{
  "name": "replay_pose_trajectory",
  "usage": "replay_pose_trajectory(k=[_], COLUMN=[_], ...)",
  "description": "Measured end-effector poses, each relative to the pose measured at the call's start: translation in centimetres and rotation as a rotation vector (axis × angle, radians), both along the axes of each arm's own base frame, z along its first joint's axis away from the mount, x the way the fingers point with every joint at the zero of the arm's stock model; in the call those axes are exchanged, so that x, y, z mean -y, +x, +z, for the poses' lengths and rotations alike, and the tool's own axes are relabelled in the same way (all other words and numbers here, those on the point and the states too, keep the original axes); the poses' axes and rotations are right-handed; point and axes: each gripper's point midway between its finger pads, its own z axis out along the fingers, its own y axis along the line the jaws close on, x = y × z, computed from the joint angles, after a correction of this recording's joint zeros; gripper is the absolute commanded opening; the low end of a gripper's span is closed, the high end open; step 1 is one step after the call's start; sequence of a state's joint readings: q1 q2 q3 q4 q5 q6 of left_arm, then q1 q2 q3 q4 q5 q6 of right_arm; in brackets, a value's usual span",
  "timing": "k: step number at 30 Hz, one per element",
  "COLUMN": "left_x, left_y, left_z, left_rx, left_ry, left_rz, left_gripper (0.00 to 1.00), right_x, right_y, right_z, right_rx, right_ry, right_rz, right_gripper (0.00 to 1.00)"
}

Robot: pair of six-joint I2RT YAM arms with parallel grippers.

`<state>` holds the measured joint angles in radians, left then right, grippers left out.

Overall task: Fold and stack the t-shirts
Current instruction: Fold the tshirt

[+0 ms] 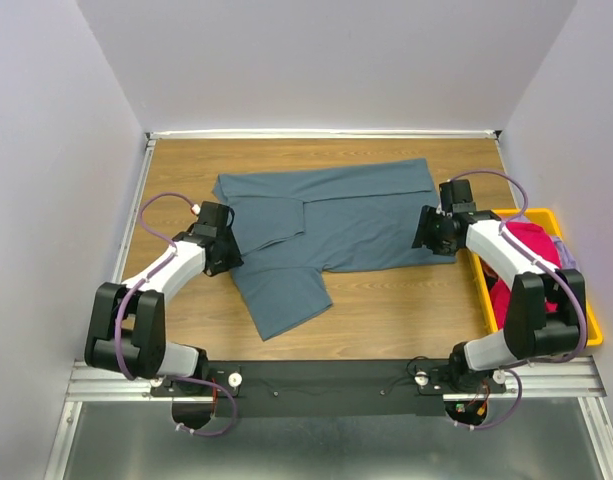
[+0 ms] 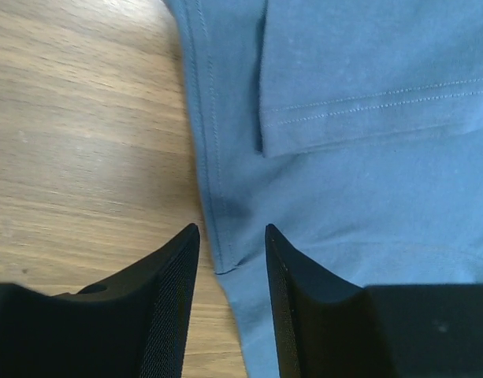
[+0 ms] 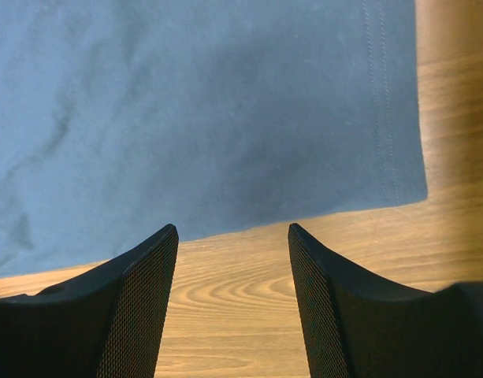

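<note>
- One slate blue-grey t-shirt (image 1: 336, 225) lay across the middle of the wooden bench (image 1: 406, 310). It was partly folded, with one flap doubled over its far half and a sleeve trailing toward the near left.
- My left gripper (image 2: 232, 232) stood open at the shirt's left edge. The stitched hem ran between its two fingers, but nothing was pinched.
- My right gripper (image 3: 233, 230) also stood open and empty over bare wood, just near of the shirt's right hem corner.
- I judged the cloth to be light, limp and thin, likely to sag and drag rather than hold a shape. A doubled hem or a corner looked the surest place to take hold, since the stitching gives the fingers some body to bite on. Pinching two points at once should keep an edge straight.
- At the right edge of the bench sat one yellow bin (image 1: 533, 213), holding one magenta-pink t-shirt (image 1: 531, 245). A sliver of paler cloth showed beside it, too little to count as a shirt.
- By my count: two shirts plainly seen, one bin, two grippers.
</note>
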<state>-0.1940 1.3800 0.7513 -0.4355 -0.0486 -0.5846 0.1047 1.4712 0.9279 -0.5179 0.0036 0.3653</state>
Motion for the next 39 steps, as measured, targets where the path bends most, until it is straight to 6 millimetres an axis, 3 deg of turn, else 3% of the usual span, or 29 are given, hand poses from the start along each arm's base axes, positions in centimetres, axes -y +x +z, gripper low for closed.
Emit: replay_pose_trajectory(k=[6,28,31,32,34,39], left_x=[0.8,0.1,0.3,0.3,0.5,0.7], left_y=[-0.3,-1.0,-0.9,-0.8,-0.7,-0.7], left_z=[-0.5,-2.0,-2.1,-2.1,-2.1,-2.2], left_rx=[-0.016,-0.056,-0.050,-0.049,-0.042,-0.038], left_ry=[0.003,0.056,0.058,0.059,0.056,0.054], left_rz=[-0.012,-0.003,-0.015,-0.021,-0.027,-0.038], left_gripper=[0.47,0.47,0.33,0.17,0.04,0.00], right_x=[0.4,1.8,2.1,2.3,2.6,3.0], right_y=[-0.1,-0.5,-0.5,-0.5,-0.6,-0.7], right_z=[0.3,-0.2,-0.3,-0.3,-0.3,-0.5], right_rx=[0.010,0.001,0.001,0.001,0.001,-0.004], right_ry=[-0.016,-0.086,-0.101,-0.110,-0.121,-0.139], right_rz=[-0.010,-0.053,-0.067,-0.074,-0.087,-0.107], right_gripper=[0.66,0.66,0.66,0.66,0.66,0.66])
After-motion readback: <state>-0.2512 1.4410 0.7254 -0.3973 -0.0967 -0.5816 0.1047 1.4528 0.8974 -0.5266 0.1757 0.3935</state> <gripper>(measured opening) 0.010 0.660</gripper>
